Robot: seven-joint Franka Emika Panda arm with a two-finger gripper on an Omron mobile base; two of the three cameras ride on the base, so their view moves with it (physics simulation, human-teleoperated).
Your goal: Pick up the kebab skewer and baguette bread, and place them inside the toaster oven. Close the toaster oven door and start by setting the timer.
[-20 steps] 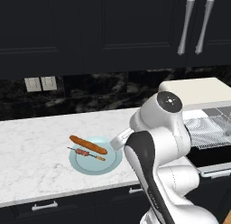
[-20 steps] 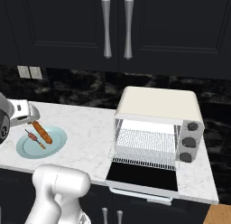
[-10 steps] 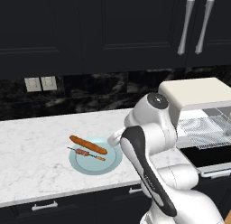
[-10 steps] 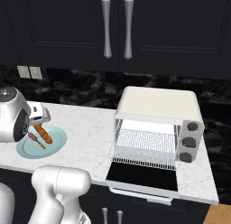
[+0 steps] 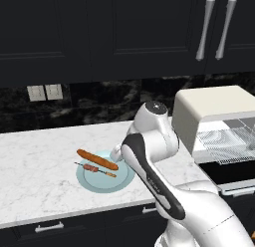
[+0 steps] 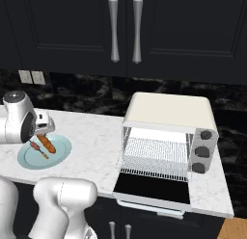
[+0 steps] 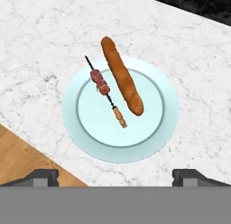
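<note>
While the kebab skewer [image 7: 106,91] lies flat on the light blue plate [image 7: 160,128], the baguette bread [image 7: 122,76] lies just beside it on that plate, one end poking over the rim. Plate and food sit on the white marble counter [image 5: 35,161]. Above the plate hovers the hand [image 7: 115,175], its fingers [image 7: 41,177] spread wide and holding nothing. Well apart from the plate, along the counter, stands the toaster oven [image 6: 169,118], its door [image 6: 154,187] dropped open and the wire rack [image 6: 155,158] bare.

Orange-brown baguette bread [image 7: 122,76], pale blue plate [image 7: 158,128], white grey-veined marble counter [image 7: 40,47]
</note>
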